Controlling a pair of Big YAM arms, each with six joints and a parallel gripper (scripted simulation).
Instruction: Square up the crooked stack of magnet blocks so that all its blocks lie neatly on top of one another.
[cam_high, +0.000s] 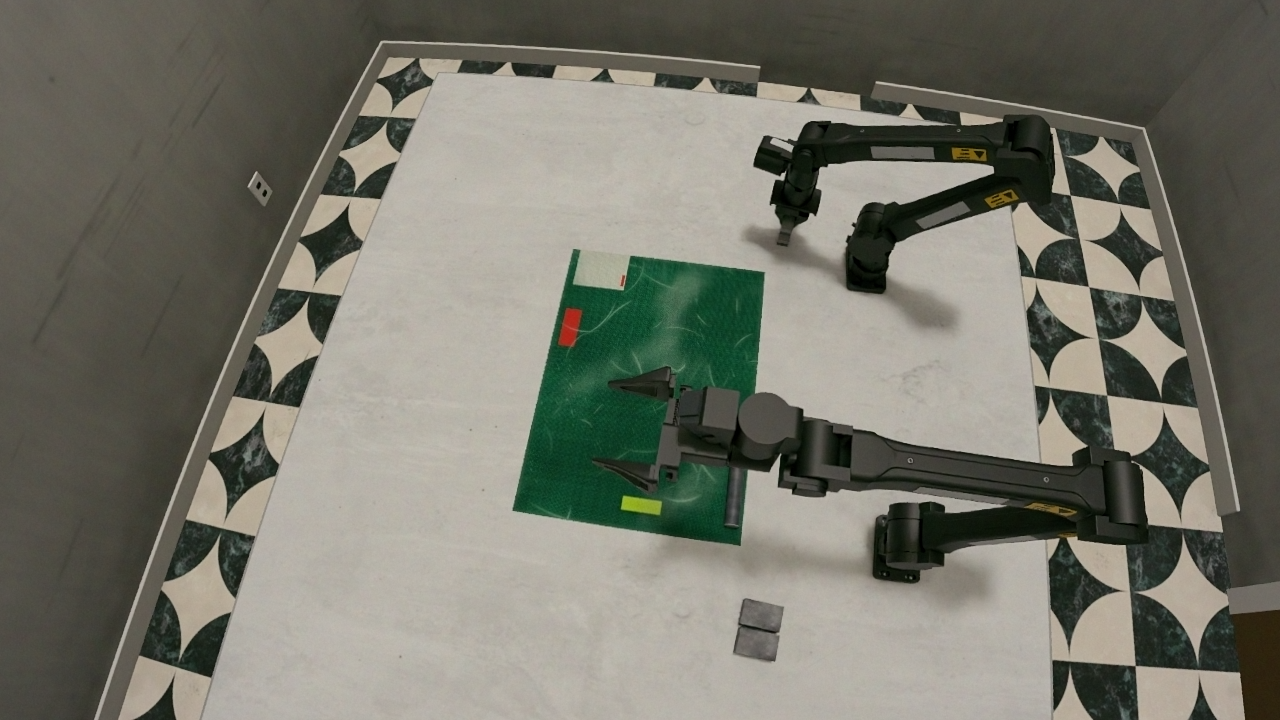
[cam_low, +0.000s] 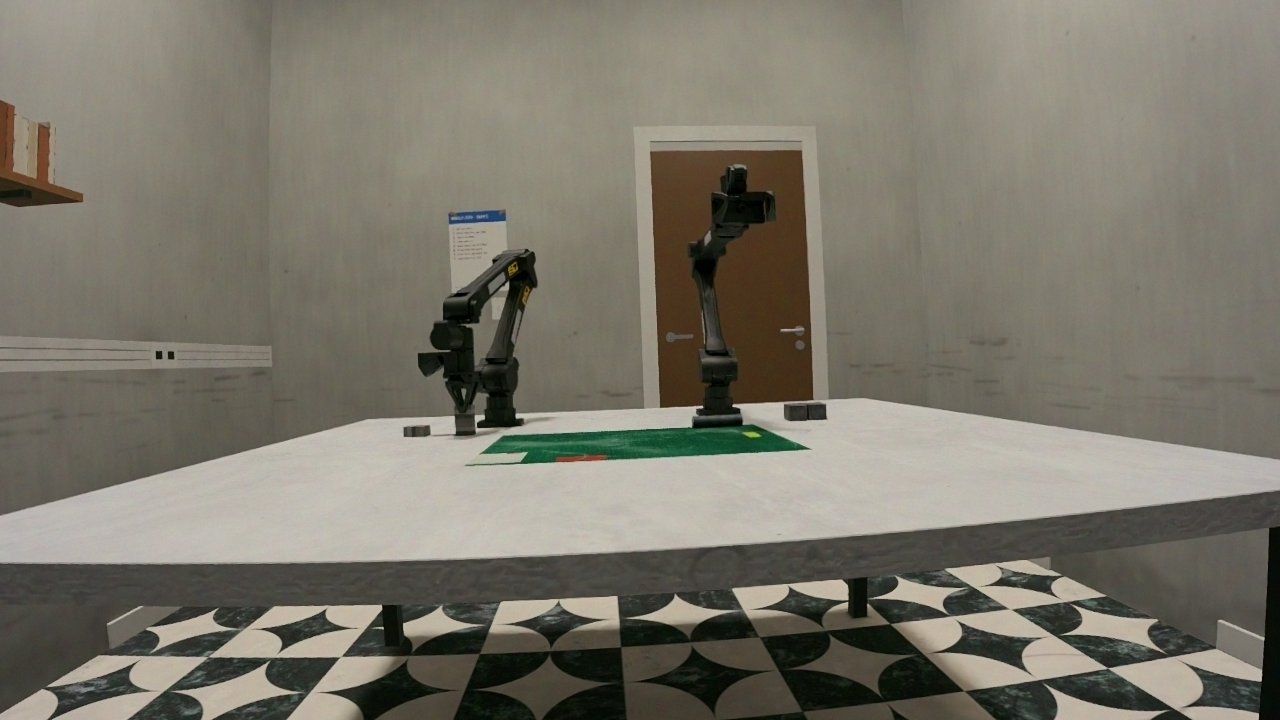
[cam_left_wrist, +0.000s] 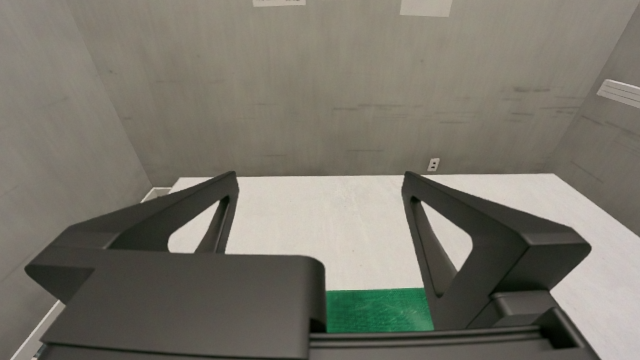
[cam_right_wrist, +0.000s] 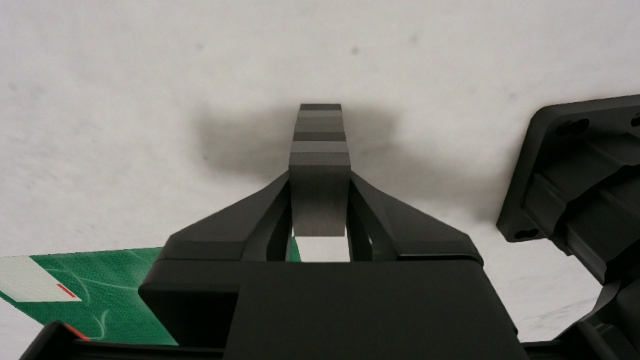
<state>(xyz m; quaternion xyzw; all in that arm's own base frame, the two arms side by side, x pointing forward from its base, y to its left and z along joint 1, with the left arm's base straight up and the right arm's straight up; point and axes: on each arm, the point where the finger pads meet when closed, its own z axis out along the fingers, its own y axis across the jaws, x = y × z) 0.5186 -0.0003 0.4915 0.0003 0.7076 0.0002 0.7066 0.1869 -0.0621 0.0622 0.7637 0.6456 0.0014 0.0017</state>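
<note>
The stack of grey magnet blocks (cam_high: 783, 239) (cam_low: 464, 425) (cam_right_wrist: 320, 202) stands upright on the table. In the right wrist view several layers show as light and dark bands, with side edges nearly in line; its far side is hidden. My right gripper (cam_high: 785, 229) (cam_low: 463, 410) (cam_right_wrist: 319, 180) points down and is shut on the stack's upper part, with one finger against each side. My left gripper (cam_high: 602, 422) (cam_left_wrist: 320, 180) is wide open and empty. It is raised high over the green mat, far from the stack.
A green mat (cam_high: 644, 304) (cam_low: 626, 440) (cam_left_wrist: 377, 310) lies mid-table, with a dark bar (cam_high: 733, 501) (cam_low: 717, 420) at its edge. Two grey blocks (cam_high: 760, 615) (cam_low: 794, 411) lie side by side beyond the left arm's base. Another grey piece (cam_low: 416, 430) lies near the stack.
</note>
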